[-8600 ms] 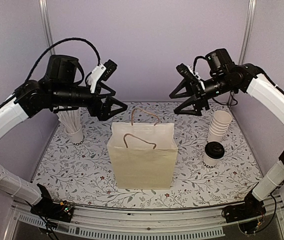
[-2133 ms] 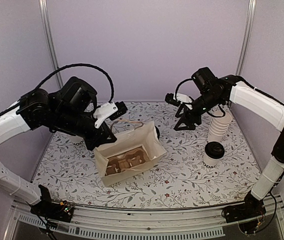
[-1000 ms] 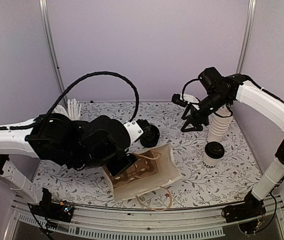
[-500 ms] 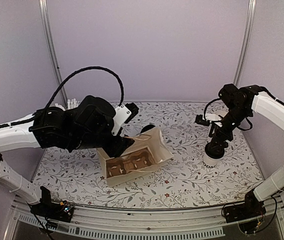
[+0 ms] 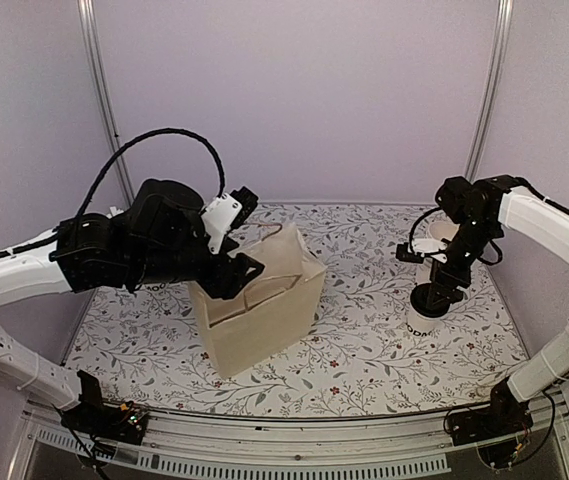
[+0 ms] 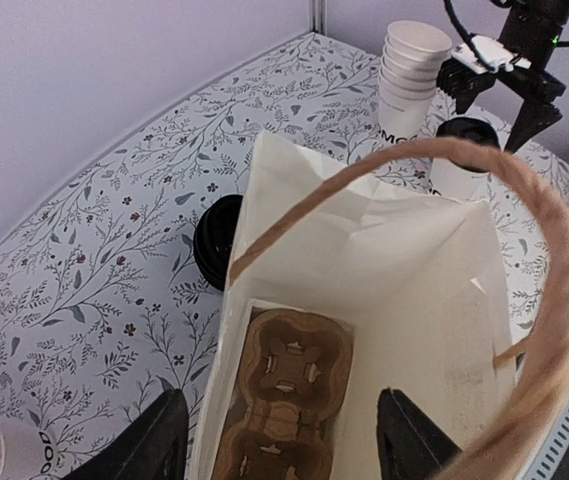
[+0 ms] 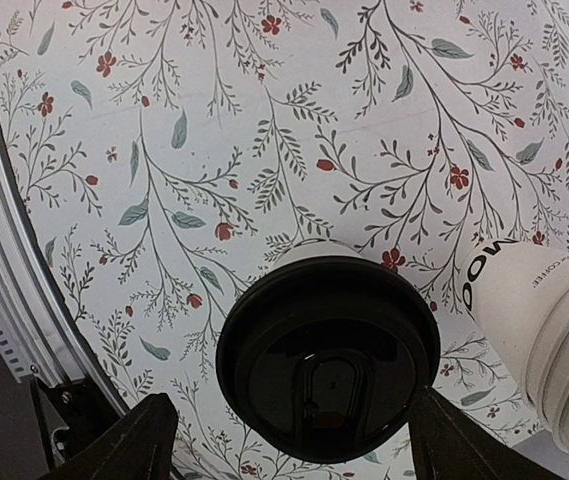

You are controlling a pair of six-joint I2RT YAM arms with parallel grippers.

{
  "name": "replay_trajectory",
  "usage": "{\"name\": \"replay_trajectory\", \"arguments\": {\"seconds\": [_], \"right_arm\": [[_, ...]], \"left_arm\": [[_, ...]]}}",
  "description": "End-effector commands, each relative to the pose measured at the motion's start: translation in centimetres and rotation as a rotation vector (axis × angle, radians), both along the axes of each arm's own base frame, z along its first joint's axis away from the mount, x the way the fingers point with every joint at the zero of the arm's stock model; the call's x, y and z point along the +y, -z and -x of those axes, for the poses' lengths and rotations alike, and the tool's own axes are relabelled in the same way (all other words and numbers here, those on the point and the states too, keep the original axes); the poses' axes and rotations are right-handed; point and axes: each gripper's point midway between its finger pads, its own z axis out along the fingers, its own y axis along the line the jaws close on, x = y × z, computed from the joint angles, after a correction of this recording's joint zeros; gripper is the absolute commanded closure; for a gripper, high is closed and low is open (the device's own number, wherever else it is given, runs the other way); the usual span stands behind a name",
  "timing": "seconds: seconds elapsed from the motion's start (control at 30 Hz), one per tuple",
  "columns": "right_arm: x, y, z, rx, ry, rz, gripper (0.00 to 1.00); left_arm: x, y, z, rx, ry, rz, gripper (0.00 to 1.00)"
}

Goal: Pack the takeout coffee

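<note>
On the counter, right side: takeout coffee, white cup with black lid, upright on the floral counter, just beside the stack of plain cups, well apart from the bag.
Right arm: right gripper directly above the coffee's lid; fingers spread wide, one on each side of the lid, nothing gripped.
Paper bag: cream, upright, left of counter centre, mouth open.
Left arm: left gripper at the bag's top rim; fingers parted, holding nothing that can be made out.
Right wrist view only: lid seen straight from above, round, with a moulded centre; patterned counter shows in the gap between the lid and the left finger only; dark lettering on the lowest cup of the stack alongside.
Left wrist view only: brown cardboard cup carrier lying on the bag's floor; twine handle arching close past the lens; black round object on the counter just behind the bag; one finger outside the bag's wall, the other over its interior, contact with the paper not discernible.
Top view only: both arms whole; coffee's lid partly hidden under the right gripper; carrier hidden by the bag's walls.
</note>
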Motion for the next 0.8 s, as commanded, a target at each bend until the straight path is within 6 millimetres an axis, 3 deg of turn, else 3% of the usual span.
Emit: {"name": "replay_trajectory", "arguments": {"seconds": [0.0,0.53,0.77], "right_arm": [[-0.7,0.8,-0.9,-0.007,0.043,0.048,0.17],[-0.8,2.5,-2.1,0.033,0.087,0.08,0.18],[-0.5,0.8,-2.4,0.012,0.09,0.058,0.17]], "left_arm": [[-0.2,-0.7,-0.3,0.001,0.012,0.056,0.33],[-0.4,-0.7,-0.2,0.015,0.021,0.074,0.33],[-0.2,-1.1,-0.1,0.011,0.025,0.094,0.33]]}}
